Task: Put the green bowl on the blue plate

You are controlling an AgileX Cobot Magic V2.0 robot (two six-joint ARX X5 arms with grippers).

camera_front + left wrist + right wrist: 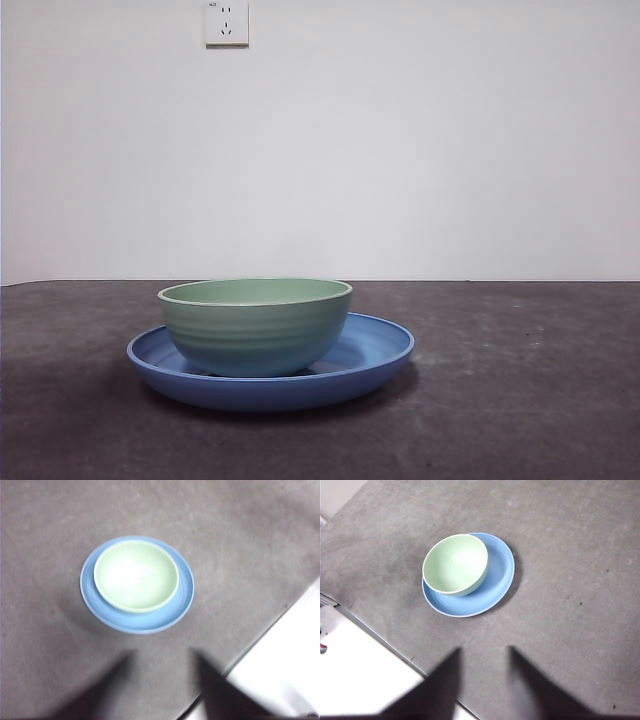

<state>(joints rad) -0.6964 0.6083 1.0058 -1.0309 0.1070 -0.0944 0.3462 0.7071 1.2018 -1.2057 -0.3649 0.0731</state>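
Front view: green bowl (pixel 256 325) sits on blue plate (pixel 375 350), clear of both jaws.

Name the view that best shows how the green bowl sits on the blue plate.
The right wrist view: it is sharp and shows the green bowl off-centre on the blue plate. The left wrist view shows the same from above, but blurred. The front view shows the bowl's ridged side resting upright in the plate.

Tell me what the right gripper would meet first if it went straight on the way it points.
Probably bare table: the open right gripper points just beside the blue plate holding the green bowl, though depth is unclear.
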